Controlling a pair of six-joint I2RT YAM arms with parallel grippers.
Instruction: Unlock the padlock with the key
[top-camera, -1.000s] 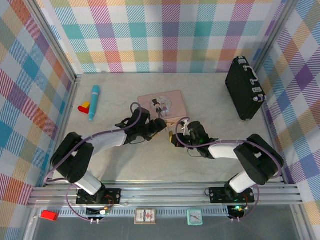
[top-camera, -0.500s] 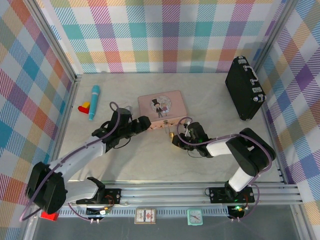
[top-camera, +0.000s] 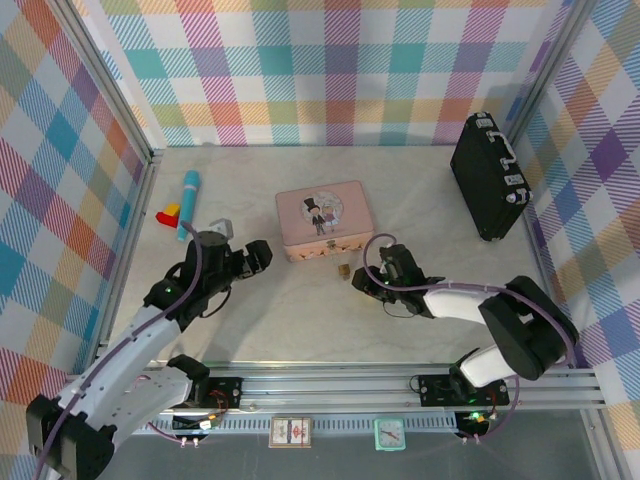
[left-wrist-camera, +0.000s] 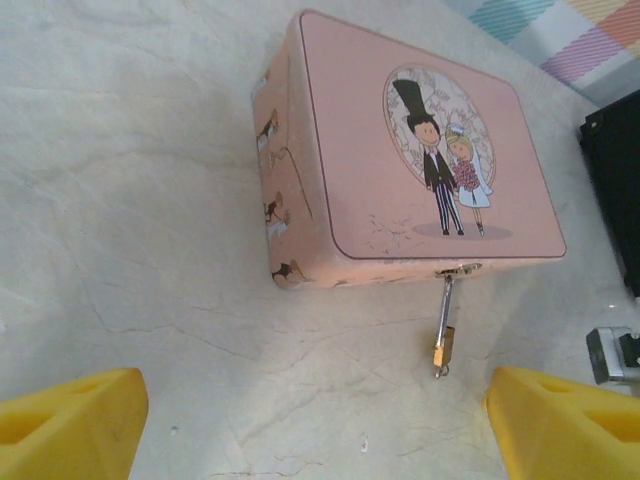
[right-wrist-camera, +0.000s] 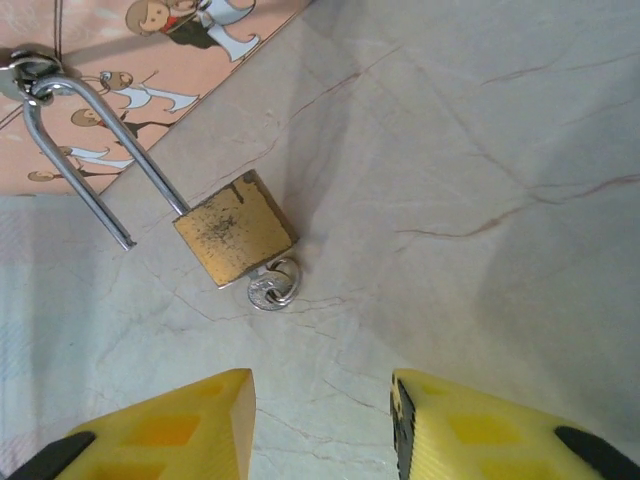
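**Right end effector**, released. My two yellow fingers are parted and grasp nothing. They point at the padlock, which lies flat on the worktop just beside the front wall of the pink tin.

**The padlock.** The shackle is hooked through the tin's hasp, so the brass body is tethered there and can only swing about that point. One shackle leg enters the body. The other ends free beside it, clear of its socket, and from this I judge the lock to be sprung open.

**The key**. It sits in the keyway at the bottom face of the body, its ring-shaped head turned toward my fingers. With the key seated and the leg out, I judge that nothing here calls for a grip, which would account for my open fingers.

**Left end effector**, also released. Its fingers are spread wide, and it is set off to the left of the tin, apart from it. From there the tin's lid and the hanging padlock lie in plain view.

**Hidden or unclear.**
- The key's blade is inside the body, so I cannot tell how far it has turned.
- The hasp is cut by the frame edge in the right wrist view.
- The roots of my fingers are cut off at the lower border in both wrist views.
- In the left wrist view the key is too small to make out.
- From overhead the padlock is a mere speck.
- The tin's lid is down and conceals its contents.
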